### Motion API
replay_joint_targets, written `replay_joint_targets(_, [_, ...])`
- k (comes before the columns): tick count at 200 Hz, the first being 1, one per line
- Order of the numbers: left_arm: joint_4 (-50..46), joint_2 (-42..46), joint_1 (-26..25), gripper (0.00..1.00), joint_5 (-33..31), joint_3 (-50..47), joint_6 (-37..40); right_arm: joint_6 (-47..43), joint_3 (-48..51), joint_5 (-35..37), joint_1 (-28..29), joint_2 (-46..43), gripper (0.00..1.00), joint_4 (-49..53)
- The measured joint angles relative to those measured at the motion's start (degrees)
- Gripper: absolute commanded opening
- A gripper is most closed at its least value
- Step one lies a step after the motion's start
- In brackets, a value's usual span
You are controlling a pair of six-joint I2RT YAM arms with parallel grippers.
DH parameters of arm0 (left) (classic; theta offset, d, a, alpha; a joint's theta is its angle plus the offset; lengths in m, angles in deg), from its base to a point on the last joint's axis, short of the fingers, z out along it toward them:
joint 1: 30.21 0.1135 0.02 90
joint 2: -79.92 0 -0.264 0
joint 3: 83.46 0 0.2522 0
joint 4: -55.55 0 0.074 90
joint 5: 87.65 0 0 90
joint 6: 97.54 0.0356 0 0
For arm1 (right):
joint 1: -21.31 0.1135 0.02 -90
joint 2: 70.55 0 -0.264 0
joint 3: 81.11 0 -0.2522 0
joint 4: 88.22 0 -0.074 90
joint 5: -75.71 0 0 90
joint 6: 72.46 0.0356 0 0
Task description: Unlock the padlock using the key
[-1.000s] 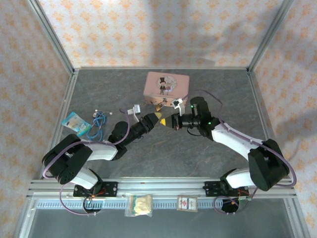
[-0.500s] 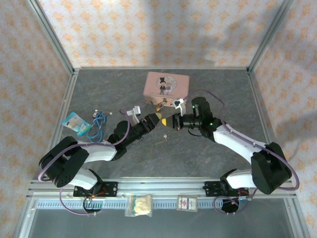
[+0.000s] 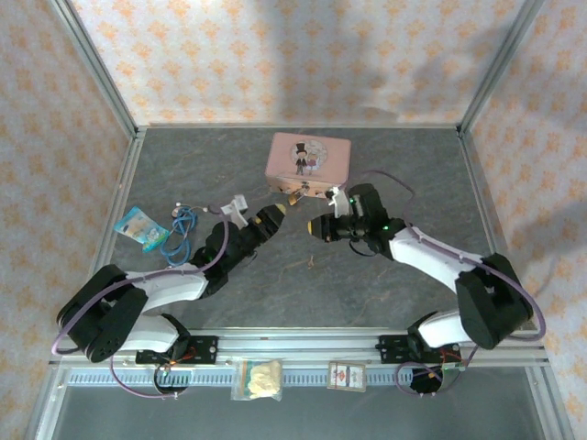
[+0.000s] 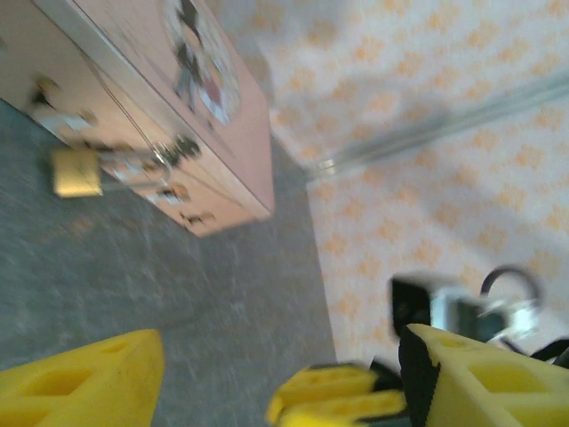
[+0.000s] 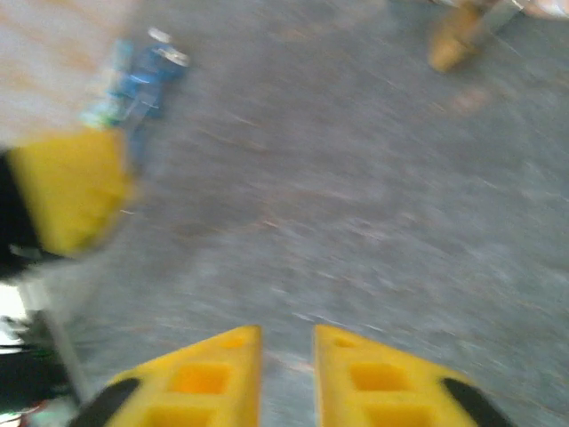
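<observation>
- The grey, stone-patterned tabletop (image 3: 385, 174) carried everything, with patterned walls around it.
- The pink tin (image 3: 307, 158) sat toward the far middle of the tabletop. It was rectangular, its lid printed with a cartoon figure in a top hat. Its front wall faced the arms.
- The left hand (image 3: 274, 213) was just off the tin's front left corner, pointing toward the padlock. In the left wrist view its yellow fingers (image 4: 84, 378) stood wide apart, released, with nothing between them.
- The right hand (image 3: 316, 226) was held well above the tabletop, right of the left hand and apart from it. In the right wrist view its fingers (image 5: 209, 374) were parted by a narrow gap with bare tabletop showing through. It gripped nothing.
- A blue cable (image 3: 183, 224) and a pale packet (image 3: 140, 227) lay well to the left.
- The padlock (image 3: 293, 196) hung at the middle of the tin's front wall, down against the tabletop.
  - It was far smaller than the tin, with a squat brass-gold body (image 4: 76, 172), blurred in both wrist views.
  - A thin silvery shackle (image 4: 133, 162) ran from the body to the tin's clasp (image 4: 182, 149) and seemed to pass through it.
  - Whether the shackle was latched could not be told.
  - From the right wrist it showed as a gold smear (image 5: 453, 44) at the top edge.
  - Neither hand touched it.
- A pale speck (image 3: 312, 263) lay on the tabletop nearer the arms than the two hands, too small to identify.
</observation>
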Motion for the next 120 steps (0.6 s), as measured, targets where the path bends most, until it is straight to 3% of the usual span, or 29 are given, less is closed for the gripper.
replay_joint_targets(40, [-1.2,1.0,4.7,0.69,-2.3,-2.2,-0.3,5.5,-0.9,15.0,9.8,6.7,0.46,8.5])
replay_joint_targets(82, [-1.4,0.8,4.8,0.69,-2.5,-2.3,-0.3,13.4,-4.6,27.3,16.6,10.0,0.48,15.4])
replay_joint_targets(120, [-1.4,-0.3,4.8,0.69,-2.3,-2.3,-0.4,17.2,-8.9,33.2,20.2,14.5,0.44,18.4])
